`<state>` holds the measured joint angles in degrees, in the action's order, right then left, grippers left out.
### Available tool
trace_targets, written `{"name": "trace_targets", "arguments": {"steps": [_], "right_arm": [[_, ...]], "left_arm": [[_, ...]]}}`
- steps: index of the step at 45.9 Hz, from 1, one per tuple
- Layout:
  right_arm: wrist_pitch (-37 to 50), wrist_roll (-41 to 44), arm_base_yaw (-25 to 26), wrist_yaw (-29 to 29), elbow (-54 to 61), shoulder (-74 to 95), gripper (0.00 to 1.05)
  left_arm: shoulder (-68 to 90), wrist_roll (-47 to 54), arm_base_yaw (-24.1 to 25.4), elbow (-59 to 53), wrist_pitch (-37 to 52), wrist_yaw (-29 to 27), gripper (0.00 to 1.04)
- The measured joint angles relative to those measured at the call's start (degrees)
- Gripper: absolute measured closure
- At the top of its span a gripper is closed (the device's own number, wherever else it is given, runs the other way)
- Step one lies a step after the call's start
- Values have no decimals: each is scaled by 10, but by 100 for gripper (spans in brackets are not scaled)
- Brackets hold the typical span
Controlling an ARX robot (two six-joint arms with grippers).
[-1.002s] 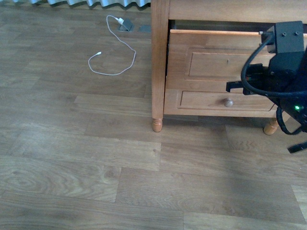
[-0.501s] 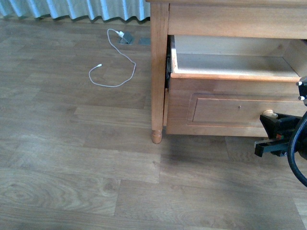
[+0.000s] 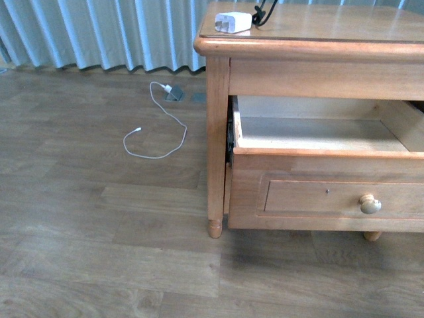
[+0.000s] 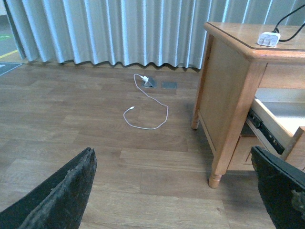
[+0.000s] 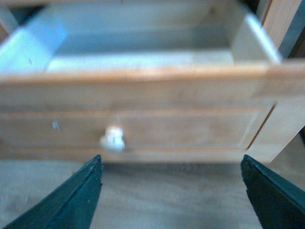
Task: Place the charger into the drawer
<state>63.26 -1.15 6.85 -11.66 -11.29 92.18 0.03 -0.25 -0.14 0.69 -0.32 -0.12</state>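
The left gripper point(image 4: 171, 157) is hanging with its jaws spread wide and gripping nothing, its two dark fingers point(image 4: 62, 195) framing a stretch of wooden floor point(image 4: 95, 119). In the front view no arm is showing. A pale pleated curtain point(image 3: 99, 33) is hanging across the 10 to 11 o'clock part of that view. Below it a thin white cable point(image 3: 156, 126) is lying in a loose loop on the floor at about 10 o'clock from the centre, with one end running to a small plug point(image 3: 167, 88) beside a floor socket point(image 3: 175, 95). The nightstand point(image 3: 217, 132) is standing from 12 round to 4 o'clock. The charger point(image 3: 233, 22) is sitting on its top at about 12 o'clock, near the front corner on the curtain side. Its black cable point(image 3: 265, 10) is leading off at 1 o'clock from the white block and out of view. The drawer point(image 3: 318, 151) is standing pulled well out at 3 o'clock, showing its pale interior, with its round knob point(image 3: 370, 204) at about 4 o'clock. The charger is lying at 11 o'clock from the drawer, above it and apart from it, not inside. The right wrist view is blurred, yet the right gripper point(image 5: 171, 160) is plainly facing the drawer front with its jaws parted wide and clasping nothing. The knob point(image 5: 113, 140) is showing in the gap, clear of both fingers point(image 5: 71, 200).
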Motion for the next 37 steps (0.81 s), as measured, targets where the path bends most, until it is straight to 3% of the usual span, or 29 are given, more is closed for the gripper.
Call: {"name": "trace_targets", "arguments": {"steps": [3, 11, 29, 37], "right_arm": [[-59, -12, 19, -15, -8, -85, 7], [-167, -28, 76, -40, -30, -239, 8], [-252, -43, 248, -144, -33, -398, 8], [-242, -62, 330, -188, -3, -409, 8]], "left_arm": [[0, 0, 0, 0, 0, 2, 6], [0, 0, 0, 0, 0, 1, 6], [0, 0, 0, 0, 0, 1, 6], [0, 0, 0, 0, 0, 1, 6]]}}
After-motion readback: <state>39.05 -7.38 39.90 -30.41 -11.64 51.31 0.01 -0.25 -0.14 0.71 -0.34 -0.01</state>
